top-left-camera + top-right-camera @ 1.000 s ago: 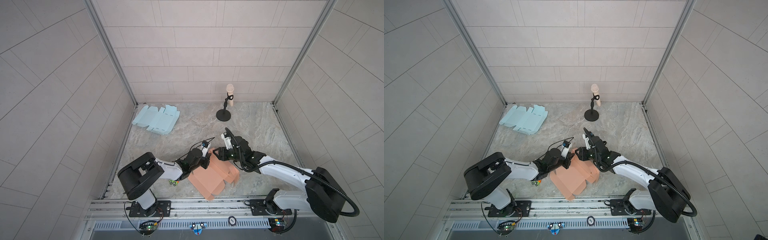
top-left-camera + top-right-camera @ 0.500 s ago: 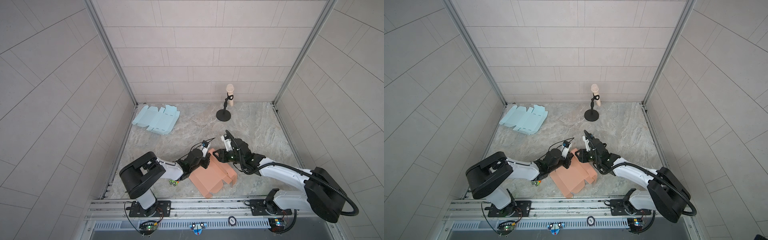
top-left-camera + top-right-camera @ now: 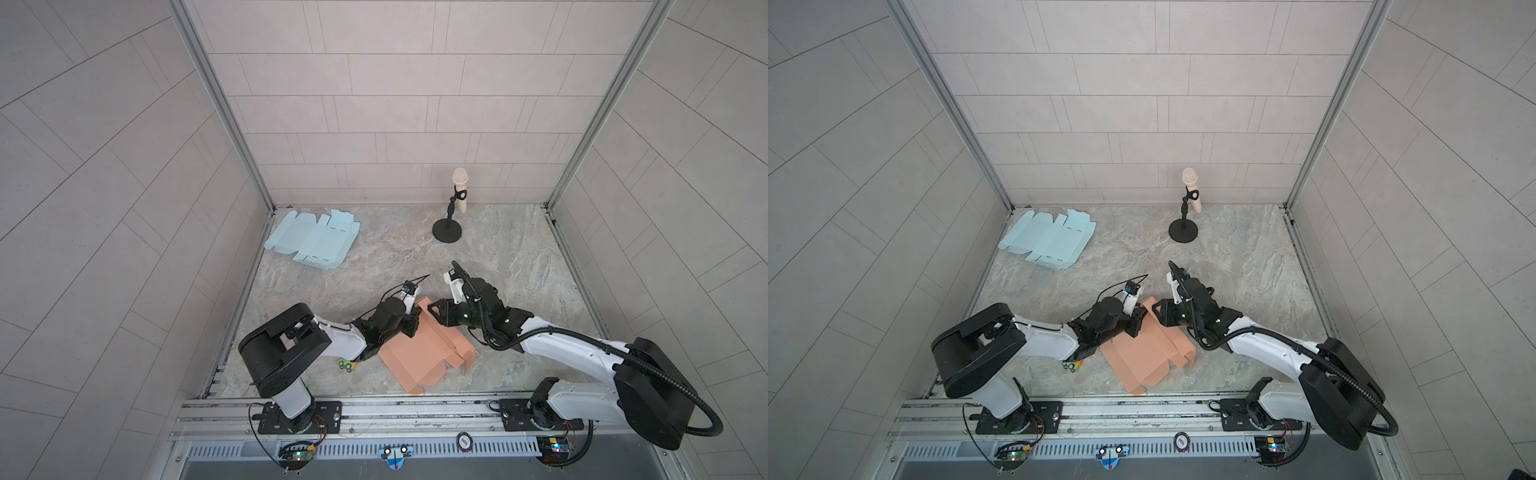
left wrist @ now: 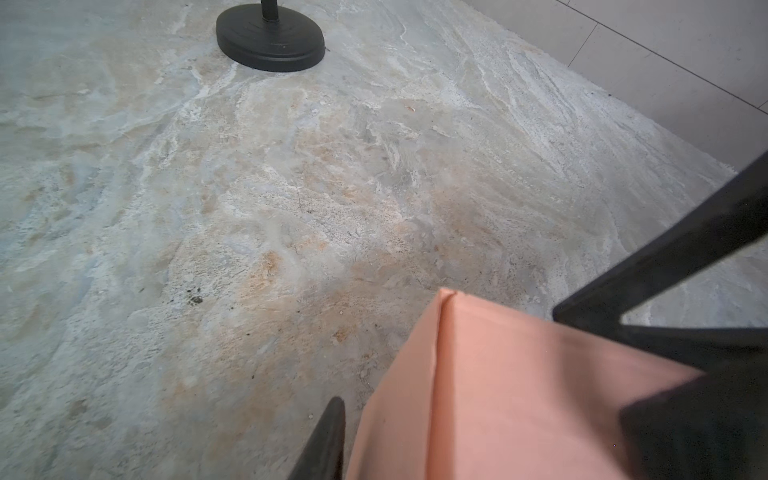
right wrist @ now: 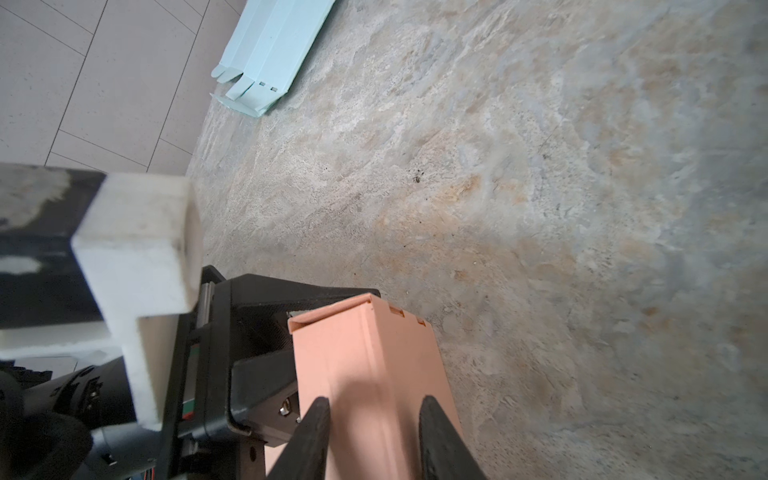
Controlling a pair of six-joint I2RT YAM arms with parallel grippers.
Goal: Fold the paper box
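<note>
The orange paper box (image 3: 419, 353) lies part-folded near the table's front, also shown in a top view (image 3: 1142, 353). Its far edge is folded up into a narrow double wall (image 5: 365, 345). My left gripper (image 3: 410, 323) comes from the left and straddles that wall's end, jaws open. One finger (image 4: 332, 432) stands just clear of the paper (image 4: 519, 395). My right gripper (image 3: 435, 312) meets the same wall from the right. Its two fingers (image 5: 318, 432) are apart over the wall's face, and the wrist view shows no pinch on the paper. In both top views the two grippers nearly touch.
A stack of flat light-blue box blanks (image 3: 313, 239) lies at the back left. A microphone on a black round stand (image 3: 447, 229) stands at the back. A small green and orange object (image 3: 348, 365) lies under the left arm. Tiled walls enclose three sides.
The left jaws have spread a little off the wall. The right jaws have narrowed, and the right gripper has shifted slightly away from the left gripper. The box has barely moved.
</note>
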